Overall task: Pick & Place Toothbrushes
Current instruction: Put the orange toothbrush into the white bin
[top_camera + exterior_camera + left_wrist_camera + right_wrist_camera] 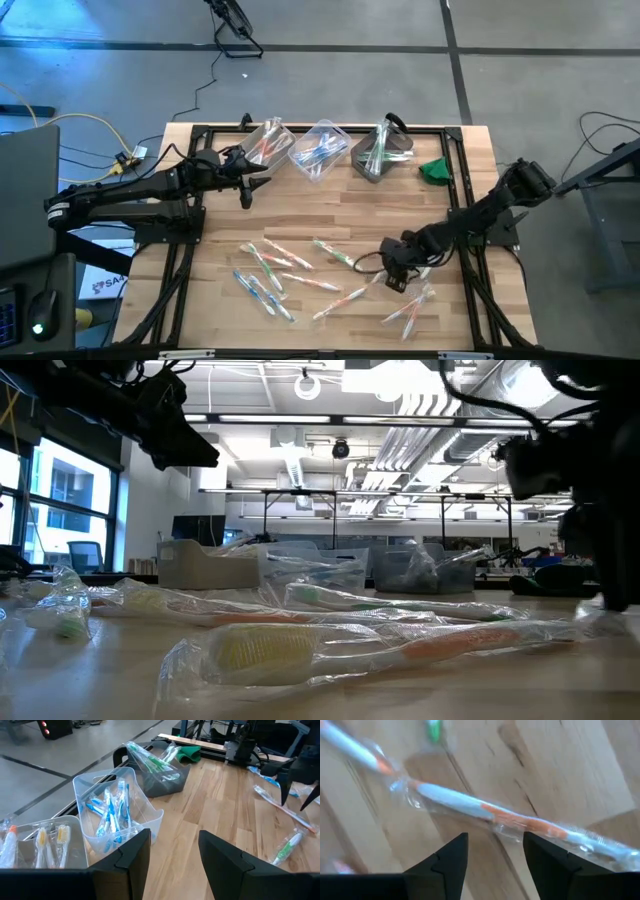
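Several wrapped toothbrushes [300, 280] lie scattered flat on the near half of the wooden table [330, 210]. My right gripper [393, 277] points steeply down with its fingers open just above an orange-and-white wrapped toothbrush [490, 812], which lies flat on the wood and runs crosswise past the fingertips [455, 850]. No touch shows. My left gripper [247, 192] waits open in the air near the far left, in front of the bins, holding nothing [175, 840].
Three bins stand along the far edge. They hold orange-handled [45, 840], blue-handled [112, 810] and green-handled [160, 767] toothbrushes. A small green object [435, 170] lies to their right. Bare wood lies between the bins and the scattered toothbrushes.
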`<state>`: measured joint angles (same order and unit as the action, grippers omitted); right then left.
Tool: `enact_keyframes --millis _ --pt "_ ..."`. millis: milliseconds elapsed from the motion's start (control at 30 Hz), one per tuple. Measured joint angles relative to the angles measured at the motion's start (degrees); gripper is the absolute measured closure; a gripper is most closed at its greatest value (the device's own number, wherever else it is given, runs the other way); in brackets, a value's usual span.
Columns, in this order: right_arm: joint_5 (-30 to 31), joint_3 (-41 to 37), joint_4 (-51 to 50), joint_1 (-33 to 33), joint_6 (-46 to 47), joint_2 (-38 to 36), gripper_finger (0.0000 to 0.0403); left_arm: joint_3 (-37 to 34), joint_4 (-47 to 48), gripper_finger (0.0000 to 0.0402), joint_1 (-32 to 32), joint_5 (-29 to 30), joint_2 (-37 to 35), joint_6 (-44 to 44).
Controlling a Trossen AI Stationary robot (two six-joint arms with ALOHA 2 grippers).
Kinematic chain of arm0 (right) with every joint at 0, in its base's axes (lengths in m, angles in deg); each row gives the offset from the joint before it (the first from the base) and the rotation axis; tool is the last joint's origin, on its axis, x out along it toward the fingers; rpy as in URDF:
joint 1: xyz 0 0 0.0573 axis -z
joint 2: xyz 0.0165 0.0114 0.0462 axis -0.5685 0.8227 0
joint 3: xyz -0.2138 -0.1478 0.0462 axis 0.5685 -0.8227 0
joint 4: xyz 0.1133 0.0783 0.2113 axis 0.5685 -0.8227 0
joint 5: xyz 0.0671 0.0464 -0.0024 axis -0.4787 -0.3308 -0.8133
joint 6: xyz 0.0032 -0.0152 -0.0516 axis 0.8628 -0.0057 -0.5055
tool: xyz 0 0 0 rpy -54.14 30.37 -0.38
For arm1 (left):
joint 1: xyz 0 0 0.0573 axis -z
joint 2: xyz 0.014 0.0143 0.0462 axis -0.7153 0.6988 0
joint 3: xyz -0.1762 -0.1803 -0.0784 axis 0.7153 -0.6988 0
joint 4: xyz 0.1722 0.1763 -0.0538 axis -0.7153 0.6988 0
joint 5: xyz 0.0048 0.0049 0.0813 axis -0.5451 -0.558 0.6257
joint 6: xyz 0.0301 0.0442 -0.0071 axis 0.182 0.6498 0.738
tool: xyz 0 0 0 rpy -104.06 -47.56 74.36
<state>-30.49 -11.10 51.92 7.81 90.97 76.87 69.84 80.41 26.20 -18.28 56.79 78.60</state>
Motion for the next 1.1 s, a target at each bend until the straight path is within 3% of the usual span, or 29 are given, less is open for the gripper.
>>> enact_keyframes --millis 267,467,733,1100 --pt "-25.02 1.66 5.15 9.03 3.83 -0.83 0.0240 0.00 -0.02 0.0238 -0.01 0.02 0.01 -0.01" --pt "-31.82 6.64 6.73 13.16 -1.41 -0.83 0.0276 0.00 0.01 0.0238 -0.01 0.02 0.02 -0.02" --pt "-25.19 8.24 2.27 13.38 -15.60 -0.83 0.0321 0.00 0.03 0.0238 0.00 0.04 0.00 0.07" --pt "-5.65 8.22 -7.10 9.31 -35.02 -0.81 0.0351 0.00 0.03 0.0238 -0.02 0.04 0.00 0.20"
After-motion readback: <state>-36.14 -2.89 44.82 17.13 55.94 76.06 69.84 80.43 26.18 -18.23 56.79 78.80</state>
